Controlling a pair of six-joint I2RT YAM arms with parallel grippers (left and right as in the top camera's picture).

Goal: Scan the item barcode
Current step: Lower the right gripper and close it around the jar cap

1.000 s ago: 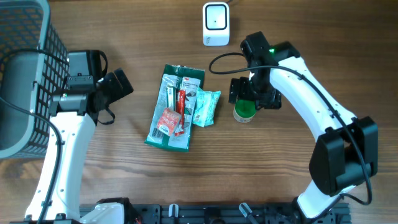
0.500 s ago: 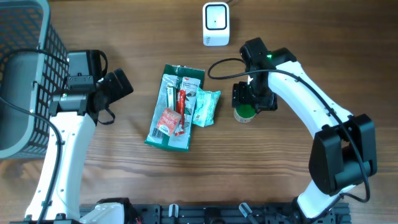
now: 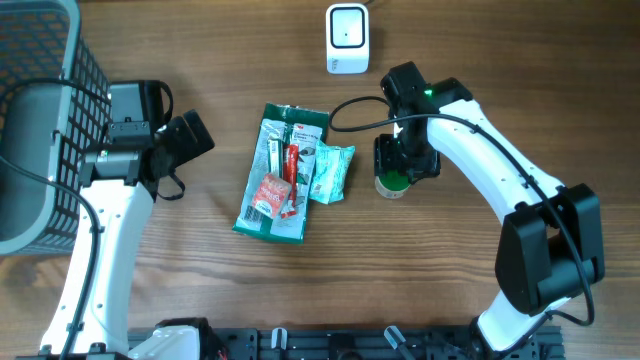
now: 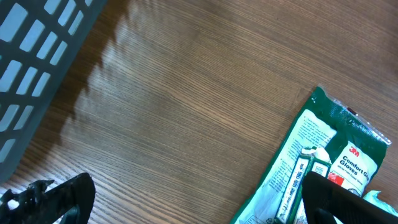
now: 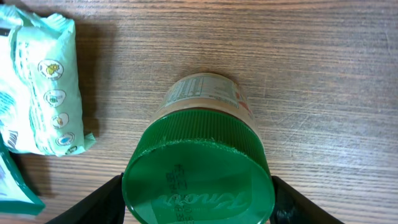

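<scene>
A jar with a green lid stands upright on the wooden table, right of the packets. In the right wrist view its lid fills the lower middle, with a printed label on the side above it. My right gripper sits over the jar with one black finger against each side of the lid. The white scanner stands at the table's far edge. My left gripper is open over bare wood, left of the packets, holding nothing.
A green glove packet lies mid-table with a pale green wipes pack against its right side, close to the jar. A grey mesh basket stands at the far left behind the left arm.
My right gripper has shifted slightly left and down over the jar, and its fingers have closed in onto the lid. The left arm has not moved.
</scene>
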